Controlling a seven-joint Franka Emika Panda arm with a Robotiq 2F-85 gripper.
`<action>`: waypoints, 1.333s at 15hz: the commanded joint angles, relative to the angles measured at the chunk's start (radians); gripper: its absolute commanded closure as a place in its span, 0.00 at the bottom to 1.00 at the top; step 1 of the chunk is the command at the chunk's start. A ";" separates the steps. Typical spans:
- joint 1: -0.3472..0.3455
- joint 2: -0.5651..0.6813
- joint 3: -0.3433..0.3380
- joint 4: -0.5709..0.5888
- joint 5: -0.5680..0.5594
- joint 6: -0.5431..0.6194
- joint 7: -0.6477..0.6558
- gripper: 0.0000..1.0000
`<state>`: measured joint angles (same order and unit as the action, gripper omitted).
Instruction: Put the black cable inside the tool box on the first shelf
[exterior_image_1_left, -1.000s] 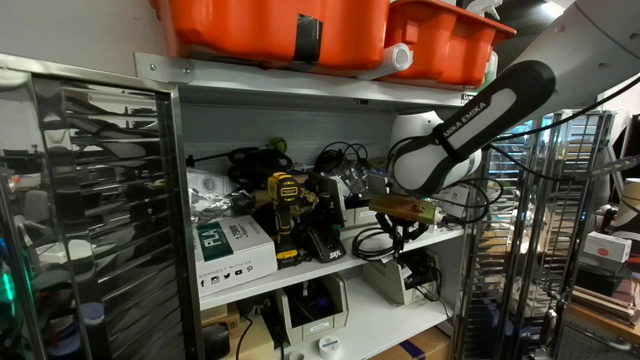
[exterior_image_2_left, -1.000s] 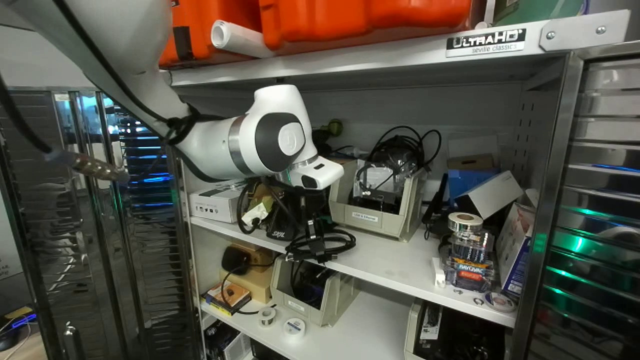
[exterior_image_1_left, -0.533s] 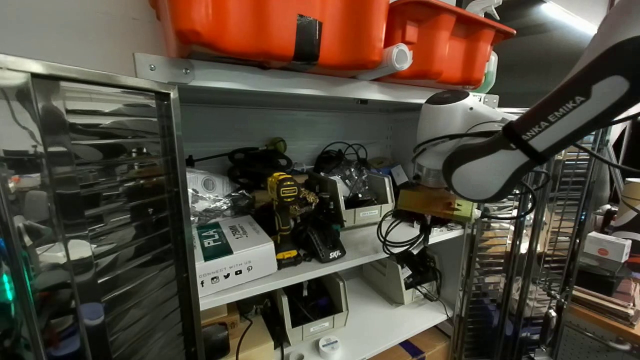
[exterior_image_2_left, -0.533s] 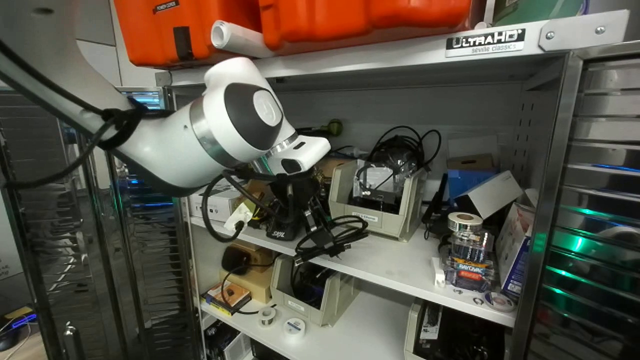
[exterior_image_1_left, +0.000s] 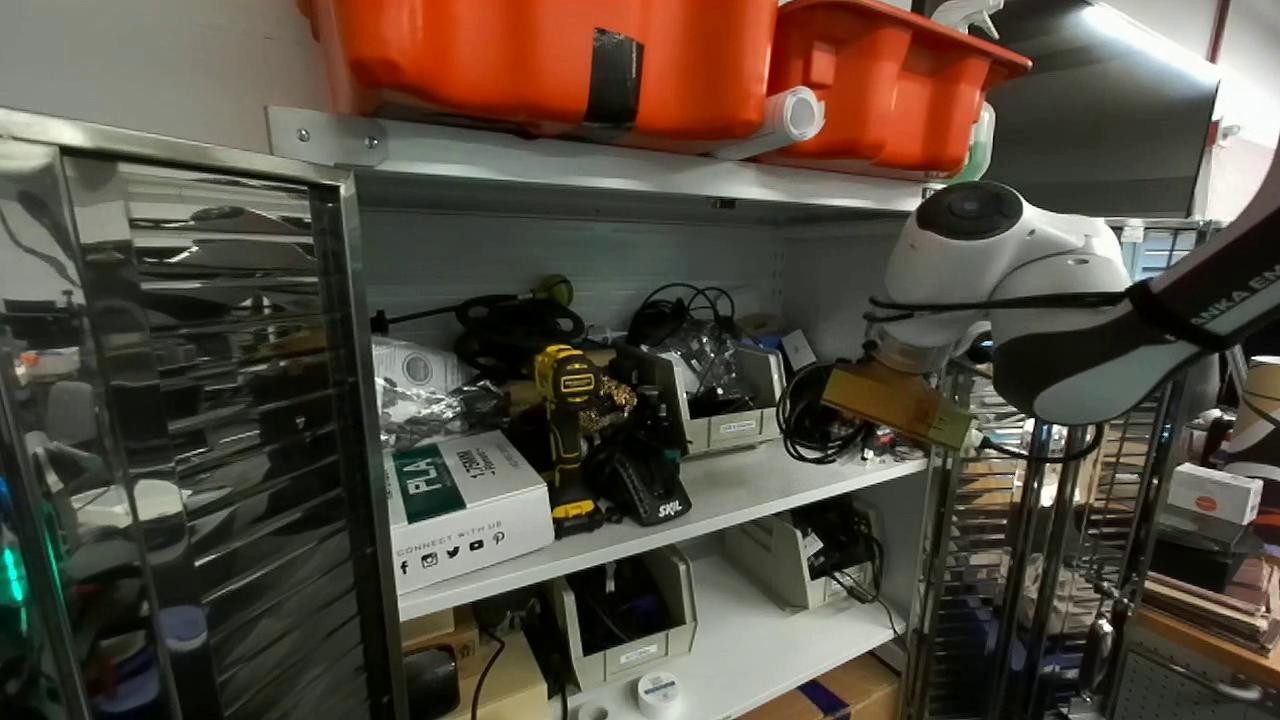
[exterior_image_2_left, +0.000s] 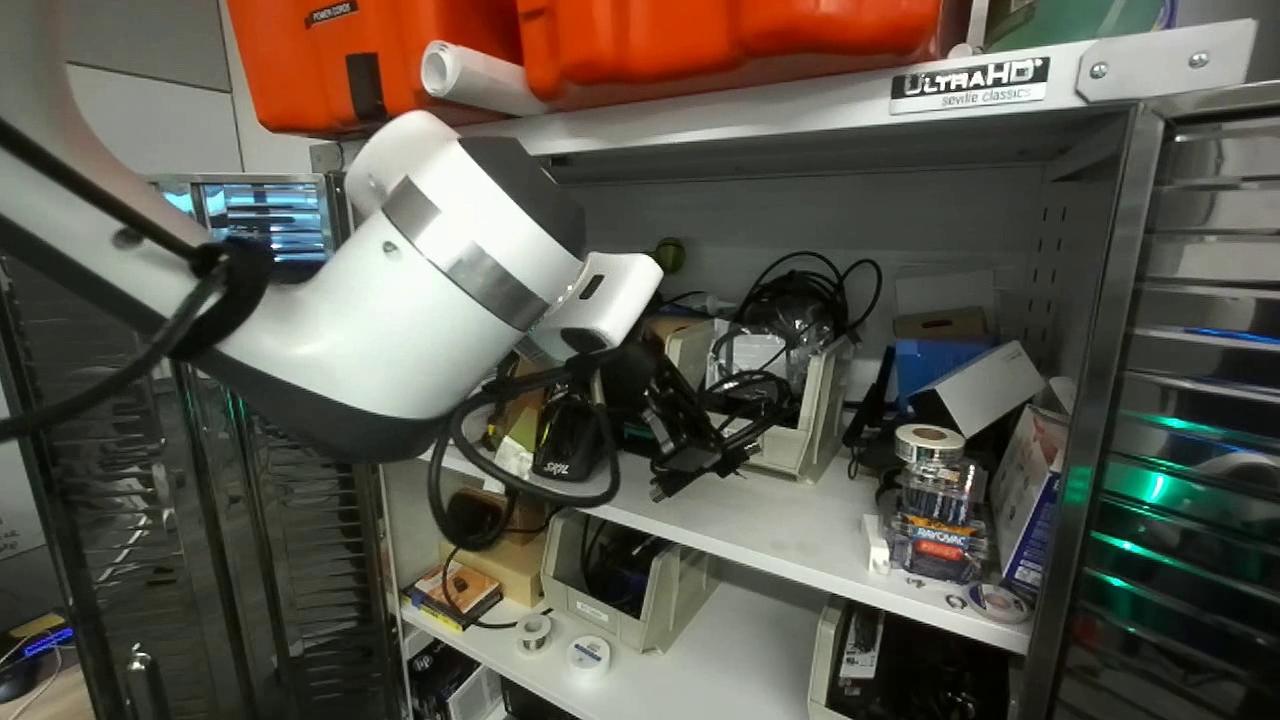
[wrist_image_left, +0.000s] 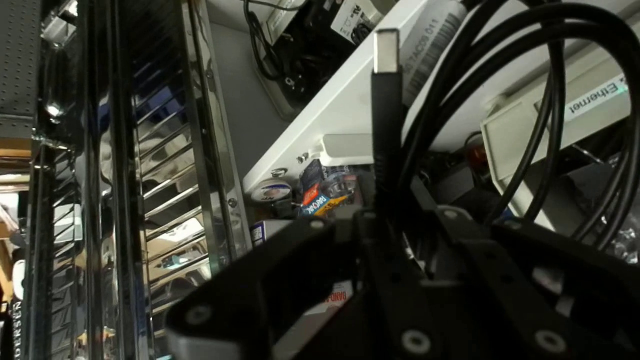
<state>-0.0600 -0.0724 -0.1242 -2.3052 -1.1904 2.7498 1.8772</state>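
My gripper shows in an exterior view (exterior_image_2_left: 695, 445) and in the wrist view (wrist_image_left: 395, 215). It is shut on a coiled black cable and tilted towards the shelf's inside. The cable's silver-tipped plug (wrist_image_left: 386, 100) stands up between the fingertips, and its loops hang to the right. The loops also show in an exterior view (exterior_image_1_left: 790, 415). The tool box is a beige open bin labelled Ethernet, on the upper shelf (exterior_image_1_left: 735, 430) (exterior_image_2_left: 785, 452) (wrist_image_left: 507, 137). It holds black cables and clear bags. In an exterior view the loops overlap its front; whether they touch it I cannot tell.
A yellow drill (exterior_image_1_left: 568, 400) and a PLA box (exterior_image_1_left: 475, 495) share the shelf. Battery packs (exterior_image_2_left: 940, 535) and leaning boxes stand towards its far end. Orange bins (exterior_image_1_left: 560, 60) sit above. A metal shutter door (wrist_image_left: 150, 175) stands close by the gripper.
The arm has swung along the shelf, to the right in both exterior views at the gripper, and the wrist has tilted. The cable has risen off the shelf's edge towards the bin's front.
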 joint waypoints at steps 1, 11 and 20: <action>-0.022 0.044 -0.003 0.071 -0.181 0.087 0.255 0.91; 0.007 0.224 0.025 0.363 -0.464 0.079 0.688 0.91; 0.012 0.419 0.026 0.599 -0.520 0.063 0.802 0.91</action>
<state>-0.0527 0.3023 -0.1025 -1.8162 -1.6815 2.8142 2.6219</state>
